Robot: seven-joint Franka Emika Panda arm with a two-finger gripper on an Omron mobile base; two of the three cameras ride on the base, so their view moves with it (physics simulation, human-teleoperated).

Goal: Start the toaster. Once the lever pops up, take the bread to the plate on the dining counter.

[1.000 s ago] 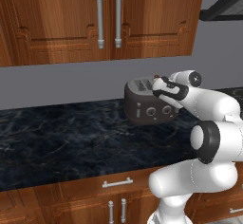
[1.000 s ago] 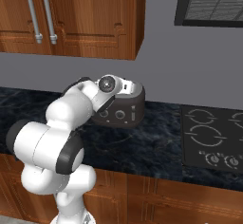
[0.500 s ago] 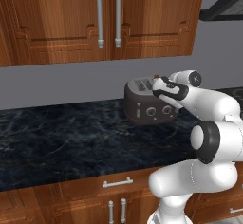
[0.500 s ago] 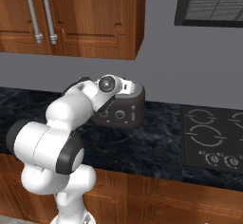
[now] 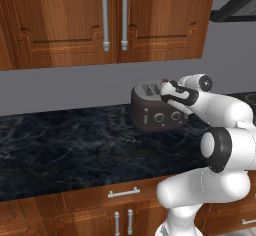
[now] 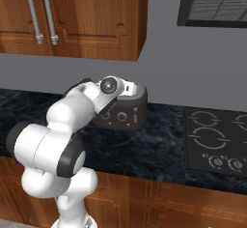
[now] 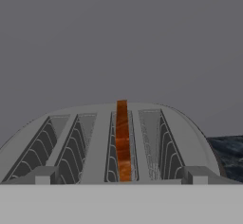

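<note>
arm unmoved, bread (image 7: 122, 142) (edge-on) in toaster (image 5: 156, 111)

Nothing is shifting here: the white arm's dark two-finger gripper (image 5: 169, 89) is staying poised at the top of the dark grey rounded toaster (image 5: 152, 114), right of frame centre, exactly where it sat a second ago.
</note>
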